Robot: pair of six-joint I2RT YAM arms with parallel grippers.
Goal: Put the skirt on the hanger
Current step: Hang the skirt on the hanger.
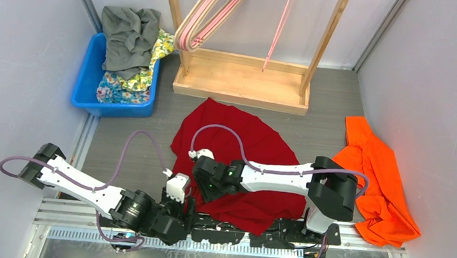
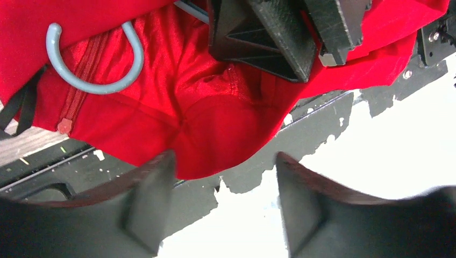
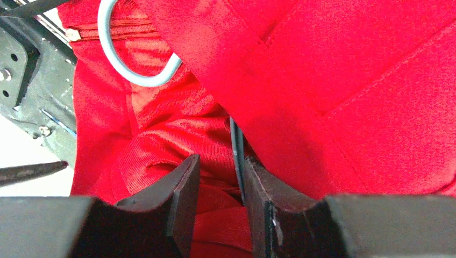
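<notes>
Near edge of the table, centre: skirt (image 1: 242, 161) lies bunched with the hanger (image 2: 99, 90) tucked into its waist, only the hook poking out by the zip. Right gripper (image 3: 218, 166) is part open around a fold of skirt over what looks like the hanger's bar. Left gripper (image 2: 223, 166) has jaws apart, holding nothing, just off the waistband. We judge we're mid-fitting, waist not seated yet. Next move: left needs a fresh hold on the loose waistband, clear of the hook. Right arm lies across the cloth and crowds that. Around: orange garment (image 1: 377, 186) right edge, blue bin (image 1: 86, 85) far-left corner, wooden rack (image 1: 243, 80) far edge.
</notes>
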